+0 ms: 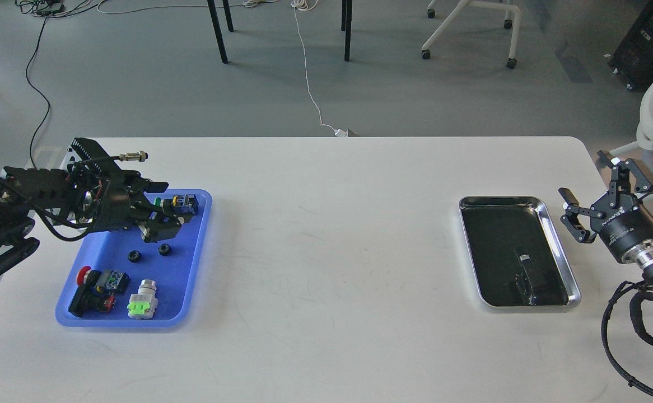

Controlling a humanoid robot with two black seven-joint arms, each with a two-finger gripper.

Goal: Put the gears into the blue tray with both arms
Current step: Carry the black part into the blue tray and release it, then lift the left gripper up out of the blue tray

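Note:
The blue tray [187,270] lies at the table's left. Two tiny black gears [134,256] [164,249] rest side by side on its floor, near the middle. My left gripper [160,210] hovers over the tray's far half, just behind the gears and clear of them. Its fingers are spread and hold nothing. My right gripper [585,178] is at the table's right edge, beside the steel tray. It stands open and empty, far from the blue tray.
Coloured push-button switches share the blue tray: a green and blue one [180,204] at the back, a red one [96,281] and a green-white one [142,300] at the front. A shiny steel tray [500,198] lies at the right.

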